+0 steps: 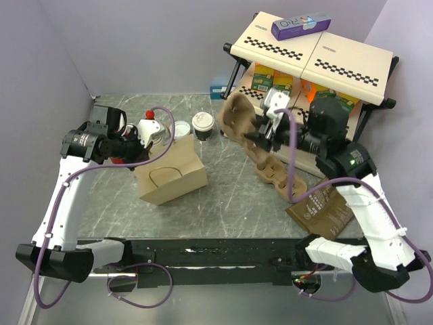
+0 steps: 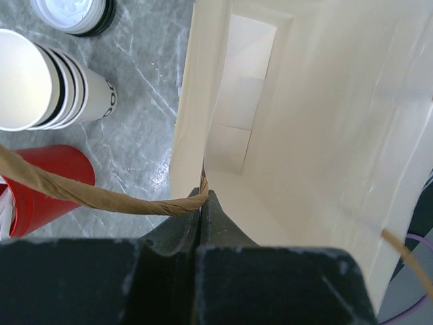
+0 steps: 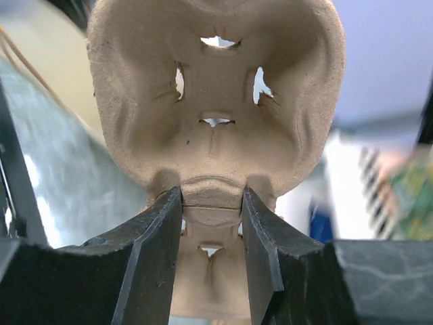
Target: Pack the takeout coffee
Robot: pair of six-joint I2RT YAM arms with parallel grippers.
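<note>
Takeout coffee [image 1: 202, 126] shows whole only from overhead.

Left pincer [image 2: 203, 201] fully closed, wrist pointing right. Right pincer [image 3: 211, 203] part-spread, clamping, wrist raised, pointing left.

Right gripper [image 1: 260, 137] holds a cup carrier [image 1: 272, 170]; left gripper [image 1: 145, 142] grips a paper bag [image 1: 172, 175]; takeout coffee [image 1: 203, 126] stands behind, toward the table's [image 1: 230, 200] far edge.
</note>
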